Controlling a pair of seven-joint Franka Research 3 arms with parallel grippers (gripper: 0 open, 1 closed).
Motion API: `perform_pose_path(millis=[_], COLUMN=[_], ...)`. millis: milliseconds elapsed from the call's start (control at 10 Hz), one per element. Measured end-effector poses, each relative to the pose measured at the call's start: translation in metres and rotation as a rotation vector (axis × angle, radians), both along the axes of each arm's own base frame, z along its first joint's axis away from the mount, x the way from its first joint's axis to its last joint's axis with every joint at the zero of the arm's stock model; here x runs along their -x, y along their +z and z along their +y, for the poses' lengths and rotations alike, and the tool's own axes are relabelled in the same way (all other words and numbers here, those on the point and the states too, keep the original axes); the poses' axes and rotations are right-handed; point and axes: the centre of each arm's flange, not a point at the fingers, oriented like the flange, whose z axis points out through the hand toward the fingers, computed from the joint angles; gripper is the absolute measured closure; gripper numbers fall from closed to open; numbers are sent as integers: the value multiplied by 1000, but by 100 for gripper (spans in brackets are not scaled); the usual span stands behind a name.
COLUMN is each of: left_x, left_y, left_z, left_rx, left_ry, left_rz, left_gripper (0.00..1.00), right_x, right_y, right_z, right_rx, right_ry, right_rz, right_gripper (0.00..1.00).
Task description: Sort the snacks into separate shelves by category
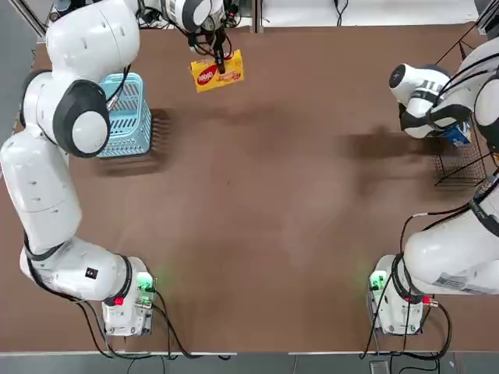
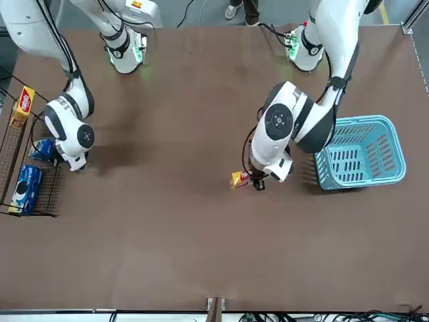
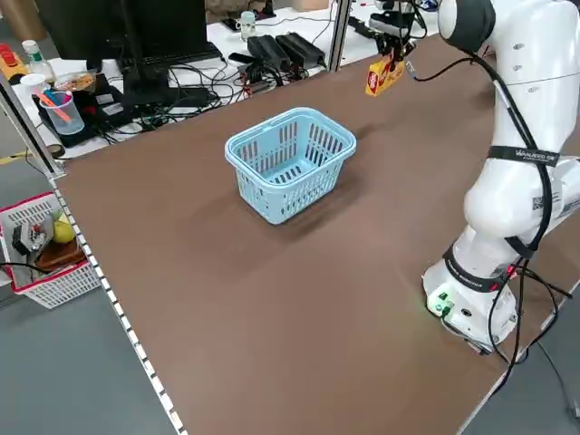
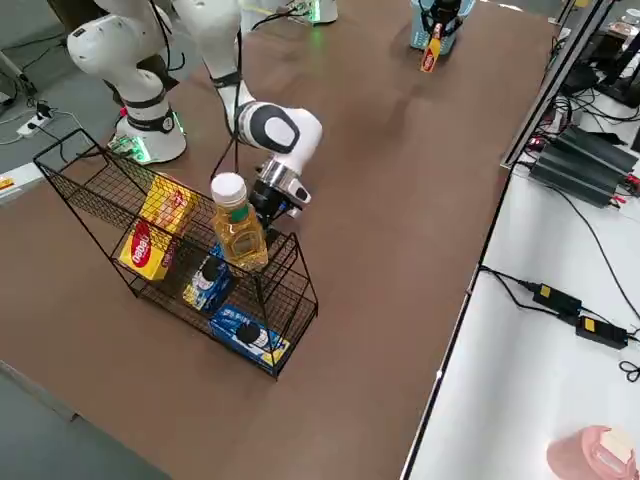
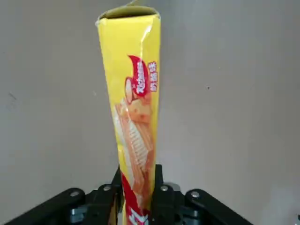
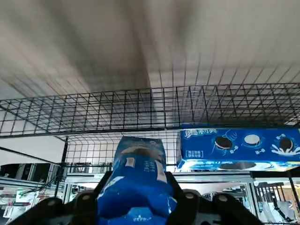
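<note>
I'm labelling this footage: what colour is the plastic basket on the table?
The basket is light blue, seen best in the left side view.

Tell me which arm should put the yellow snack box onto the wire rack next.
Probably the left: its gripper already holds the yellow box. Although the right gripper is at the rack, it is occupied with a blue packet.

Blue basket [image 3: 290, 163] — mesh-sided, dark monitor [image 3: 127, 36]
</note>
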Motion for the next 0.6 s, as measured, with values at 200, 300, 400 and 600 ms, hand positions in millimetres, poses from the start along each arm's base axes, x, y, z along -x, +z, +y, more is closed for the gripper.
perform_pose_path(millis=[200, 300, 400, 600], left_x=[7, 13, 18, 26], left_y=[-2, -3, -3, -8], left_z=[-20, -33, -43, -57], left_rx=[15, 12, 5, -4], left_ry=[21, 31, 42, 64], left_rz=[-14, -19, -26, -26], left_gripper=[74, 74, 74, 74], right_x=[-1, -2, -2, -2], right_y=[0, 0, 0, 0], right_z=[3, 3, 4, 4], right_rx=[-10, -14, -15, -14], right_ry=[10, 13, 14, 15], right_rz=[-5, -7, -8, -8], right_gripper=[39, 26, 10, 0])
